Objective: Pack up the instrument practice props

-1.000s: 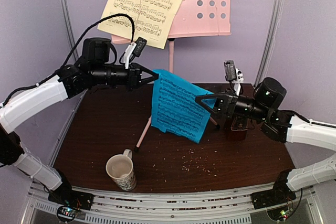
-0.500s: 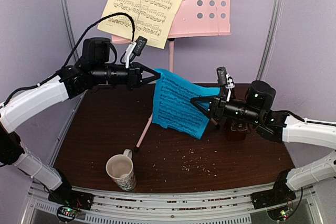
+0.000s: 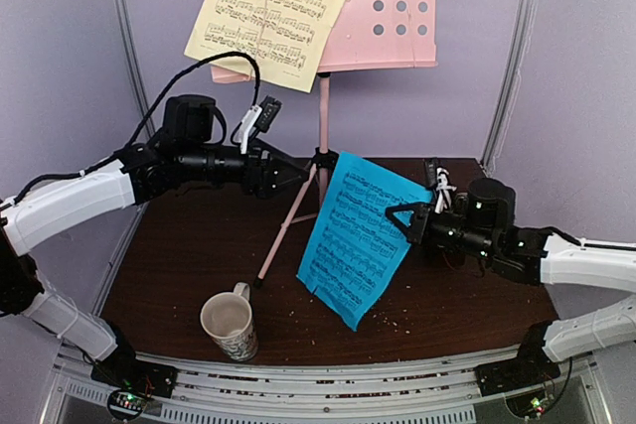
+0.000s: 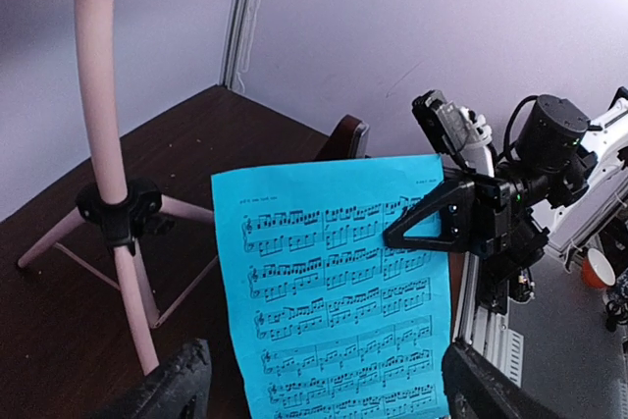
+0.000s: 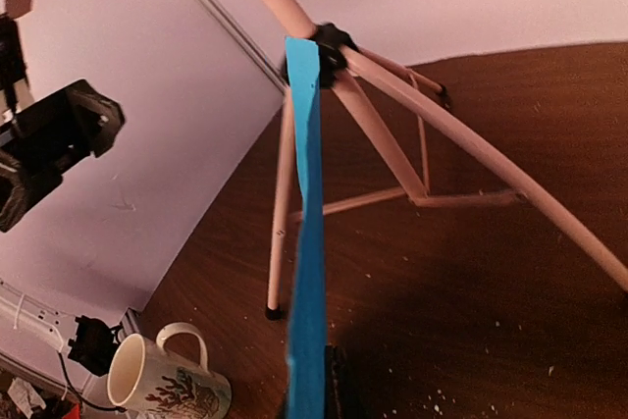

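Now the left gripper (image 3: 296, 174) has let go, jaws apart; the blue paper music sheet (image 3: 353, 235) hangs lower, apparently pinched by the right gripper (image 3: 396, 213).

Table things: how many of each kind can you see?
Music sheets: 2, blue sheet and yellow sheet
Music stand: 1
Mug: 1
Metronome: 1
Total: 5

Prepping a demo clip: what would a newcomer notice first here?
The bright blue music sheet hangs in mid-air over the middle of the table, pinched at one side edge by the right arm, jaws shut. Behind it stands a pink music stand with a yellow sheet on its desk. A mug sits front left.
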Motion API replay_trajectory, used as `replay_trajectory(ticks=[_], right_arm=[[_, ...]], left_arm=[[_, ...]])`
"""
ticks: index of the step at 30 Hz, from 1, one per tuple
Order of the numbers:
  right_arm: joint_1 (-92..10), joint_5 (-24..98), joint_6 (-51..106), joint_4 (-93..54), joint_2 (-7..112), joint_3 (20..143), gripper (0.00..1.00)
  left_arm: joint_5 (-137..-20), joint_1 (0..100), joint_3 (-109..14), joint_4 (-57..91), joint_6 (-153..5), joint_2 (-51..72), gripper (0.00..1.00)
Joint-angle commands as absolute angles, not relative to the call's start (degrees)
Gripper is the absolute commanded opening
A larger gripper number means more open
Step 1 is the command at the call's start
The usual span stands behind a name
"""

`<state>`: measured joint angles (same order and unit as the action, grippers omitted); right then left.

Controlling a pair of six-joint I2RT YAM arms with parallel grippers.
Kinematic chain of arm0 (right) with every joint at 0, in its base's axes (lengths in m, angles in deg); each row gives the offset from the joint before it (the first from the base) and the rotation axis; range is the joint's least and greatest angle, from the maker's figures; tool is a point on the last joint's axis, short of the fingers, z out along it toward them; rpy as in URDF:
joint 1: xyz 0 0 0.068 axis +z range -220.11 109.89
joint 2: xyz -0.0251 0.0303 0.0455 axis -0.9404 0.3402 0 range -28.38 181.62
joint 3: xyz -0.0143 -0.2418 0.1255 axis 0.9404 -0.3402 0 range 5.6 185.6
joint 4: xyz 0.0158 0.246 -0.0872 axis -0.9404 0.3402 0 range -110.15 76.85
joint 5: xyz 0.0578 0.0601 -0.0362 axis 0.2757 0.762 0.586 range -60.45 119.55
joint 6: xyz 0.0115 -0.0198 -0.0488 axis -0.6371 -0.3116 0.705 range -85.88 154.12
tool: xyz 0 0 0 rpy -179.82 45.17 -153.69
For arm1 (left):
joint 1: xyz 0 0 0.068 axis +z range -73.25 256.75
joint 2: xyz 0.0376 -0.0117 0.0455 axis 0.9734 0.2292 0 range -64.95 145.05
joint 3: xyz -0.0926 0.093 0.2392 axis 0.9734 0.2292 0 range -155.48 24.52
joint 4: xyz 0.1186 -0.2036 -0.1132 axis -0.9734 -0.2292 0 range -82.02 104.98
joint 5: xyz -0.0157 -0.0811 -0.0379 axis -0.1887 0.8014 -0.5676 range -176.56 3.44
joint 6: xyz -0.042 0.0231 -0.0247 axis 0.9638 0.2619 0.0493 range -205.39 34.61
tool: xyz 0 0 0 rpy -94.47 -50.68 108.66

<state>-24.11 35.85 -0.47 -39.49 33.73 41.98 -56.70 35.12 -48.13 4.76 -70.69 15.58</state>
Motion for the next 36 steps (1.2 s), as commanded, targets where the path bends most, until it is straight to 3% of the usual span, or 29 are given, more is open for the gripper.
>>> replay_trajectory(ticks=[1, 8, 17, 19, 23, 28, 32, 36], right_arm=[[-23.8, 29.63, -12.55, -33.73, 33.68, 36.44, 0.0], [-23.24, 24.74, -14.62, -29.05, 39.9, 33.72, 0.0], [-21.25, 16.25, -14.76, -23.38, 45.19, 36.83, 0.0], [-21.16, 15.84, -14.54, -22.8, 44.49, 36.9, 0.09], [-21.13, 15.0, -13.01, -21.34, 40.88, 36.68, 0.43], [-21.23, 11.02, -9.5, -15.59, 33.22, 38.5, 0.75], [-21.21, 10.76, -5.53, -12.34, 27.37, 43.61, 0.86], [-20.96, 22.08, -2.09, -16.4, 27.49, 51.62, 0.88]], left_arm=[[-59.21, 37.32, -41.79, 13.08, -68.35, 10.83, 0.86], [-55.16, 44.97, -29.57, 23.06, -62.2, 2.67, 0.88], [-53.19, 52.35, -25.49, 23.31, -60.0, -4.19, 0.89], [-54.91, 53.02, -25.13, 23.12, -59.95, -5.86, 0.89], [-58.61, 55.23, -24.44, 23.12, -59.26, -9.7, 0.92], [-57.54, 59.37, -25.76, 21.88, -58.49, -12.66, 0.93], [-55.19, 61.0, -29.01, 21.76, -58.02, -14.47, 0.94], [-52.28, 61.04, -33.9, 23.64, -55.76, -15.09, 0.93]])
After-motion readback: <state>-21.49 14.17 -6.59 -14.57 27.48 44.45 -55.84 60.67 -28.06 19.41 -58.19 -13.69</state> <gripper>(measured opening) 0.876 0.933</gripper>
